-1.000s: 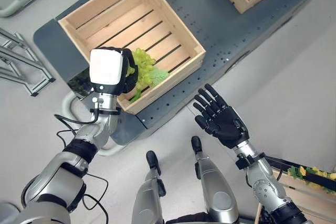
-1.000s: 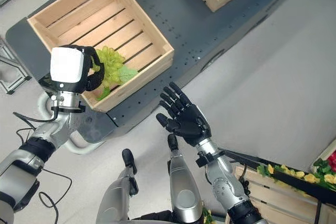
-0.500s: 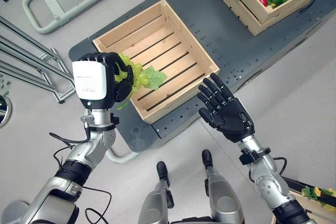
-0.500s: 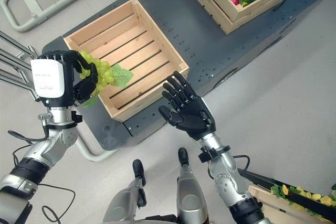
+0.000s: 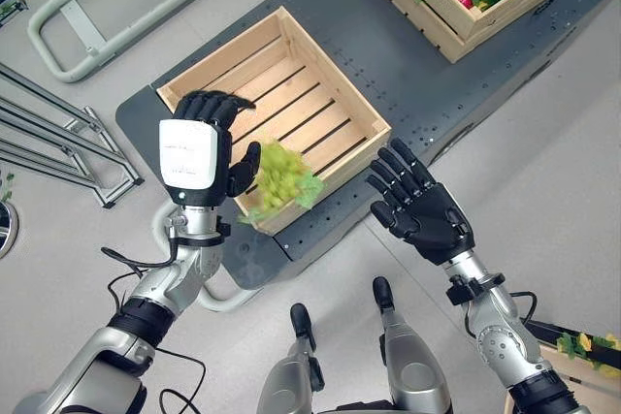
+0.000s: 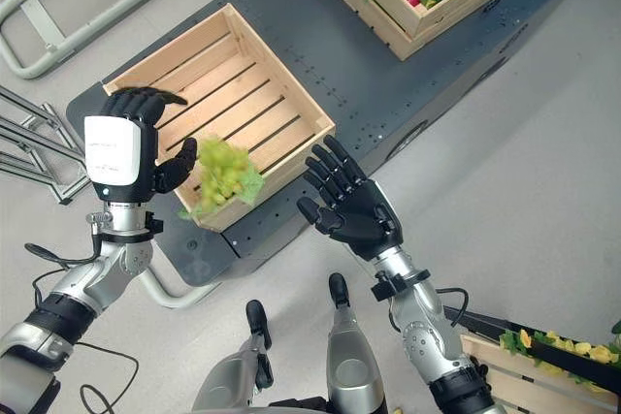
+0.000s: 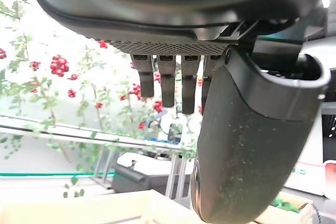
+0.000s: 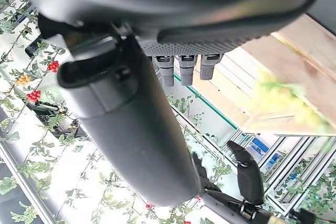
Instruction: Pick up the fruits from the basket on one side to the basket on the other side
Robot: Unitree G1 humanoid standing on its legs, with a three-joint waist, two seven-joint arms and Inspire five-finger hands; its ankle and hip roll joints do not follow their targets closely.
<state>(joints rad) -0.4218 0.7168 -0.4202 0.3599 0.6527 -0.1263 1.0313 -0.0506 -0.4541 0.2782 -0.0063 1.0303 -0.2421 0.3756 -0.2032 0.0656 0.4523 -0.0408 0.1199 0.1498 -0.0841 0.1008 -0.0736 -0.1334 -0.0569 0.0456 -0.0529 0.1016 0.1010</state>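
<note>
A bunch of green grapes (image 5: 281,179) with a leaf shows blurred and loose, just beside my left thumb, over the front rim of the empty wooden crate (image 5: 225,55). My left hand (image 5: 198,148) is raised at the crate's near-left corner, partly open, with curled fingers (image 7: 168,80) and nothing in it. My right hand (image 5: 424,217) hovers open, palm up with its fingers spread, off the crate's near-right corner. The grapes (image 8: 283,103) also show as a yellow-green blur against the crate's wood in the right wrist view.
A second wooden crate (image 5: 427,18) with red fruit and green leaves stands at the far right on the dark platform (image 5: 369,46). A metal rack (image 5: 49,138) stands at the left. Another crate (image 5: 582,356) with yellow fruit sits on the floor at the lower right.
My left hand has partly opened and let go of the grapes, which now show blurred beside its thumb. The camera view has shifted. The right hand stays open.
</note>
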